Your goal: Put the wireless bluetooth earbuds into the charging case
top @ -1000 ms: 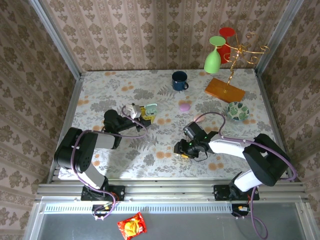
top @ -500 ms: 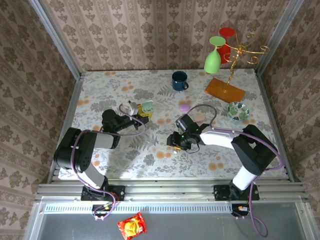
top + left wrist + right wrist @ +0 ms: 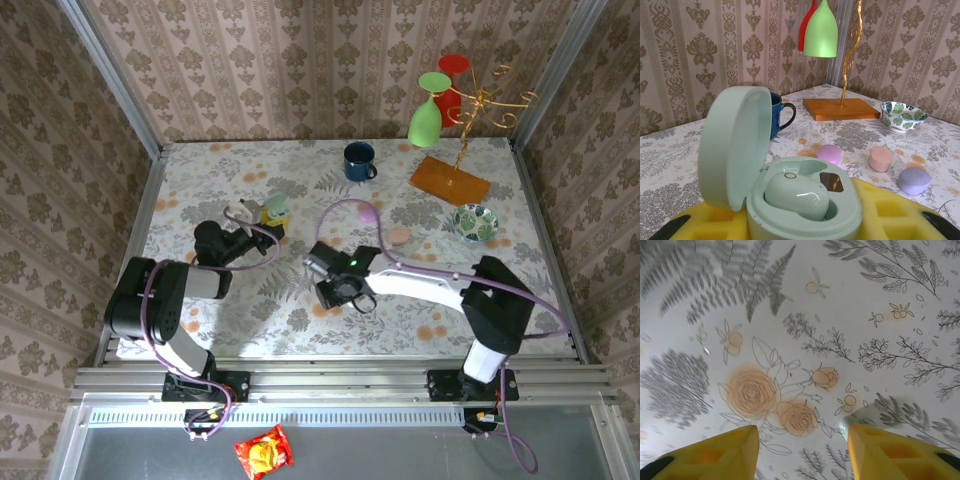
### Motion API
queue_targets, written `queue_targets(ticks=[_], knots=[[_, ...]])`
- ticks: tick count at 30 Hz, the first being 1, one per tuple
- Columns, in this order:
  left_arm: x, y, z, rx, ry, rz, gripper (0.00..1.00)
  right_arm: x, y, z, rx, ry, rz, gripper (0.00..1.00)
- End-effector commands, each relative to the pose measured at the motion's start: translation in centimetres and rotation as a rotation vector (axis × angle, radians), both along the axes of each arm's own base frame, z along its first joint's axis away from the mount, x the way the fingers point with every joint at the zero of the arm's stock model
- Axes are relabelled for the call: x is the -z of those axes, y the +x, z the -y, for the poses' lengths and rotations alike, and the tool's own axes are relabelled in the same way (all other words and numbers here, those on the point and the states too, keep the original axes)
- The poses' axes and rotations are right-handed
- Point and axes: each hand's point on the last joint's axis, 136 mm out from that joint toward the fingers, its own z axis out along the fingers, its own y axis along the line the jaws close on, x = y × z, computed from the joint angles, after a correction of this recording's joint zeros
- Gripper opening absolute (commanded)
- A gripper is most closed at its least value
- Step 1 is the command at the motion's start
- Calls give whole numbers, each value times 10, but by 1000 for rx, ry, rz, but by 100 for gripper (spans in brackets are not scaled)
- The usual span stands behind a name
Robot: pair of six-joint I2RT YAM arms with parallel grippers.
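The mint-green charging case (image 3: 790,210) stands with its lid (image 3: 732,145) swung open to the left. One mint earbud (image 3: 796,195) sits in it, beside a free well (image 3: 832,182). My left gripper (image 3: 805,227) is shut on the case with its yellow fingers (image 3: 900,212) on both sides; from above, gripper and case (image 3: 274,211) are left of centre. My right gripper (image 3: 334,291) hangs open over the floral cloth. A small pale-mint earbud (image 3: 844,426) lies on the cloth below, partly hidden behind the tip of its right finger (image 3: 890,452).
A blue mug (image 3: 359,161) stands at the back. An orange base with a gold stand (image 3: 449,180) carries green and red glasses at the back right. A leaf-patterned bowl (image 3: 476,222) and pastel pebbles (image 3: 880,158) lie right of the case.
My right arm has swept left across the cloth toward the left gripper, and its jaws have widened a little. The left gripper with the case has shifted slightly left.
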Motion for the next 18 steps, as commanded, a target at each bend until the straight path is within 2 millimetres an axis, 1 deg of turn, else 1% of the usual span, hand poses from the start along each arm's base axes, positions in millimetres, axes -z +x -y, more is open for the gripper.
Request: queue_targets(ticks=[1,4,6,14,18], knots=[[-15,-1,-7,-28,-9,59,36,5,-2,38,-141,-421,112,51],[-15,-2,-7,-27,-9,61,37,7,-5,35,-191,-557,137,50],[-16,-2,-8,-28,-9,61,37,9,-5,33,-201,-608,150,50],[-12,-2,-7,-24,-6,53,37,19,-5,34,-215,-671,134,47],[-13,1,-9,-39,-11,51,37,22,-4,36,-240,-682,130,45]])
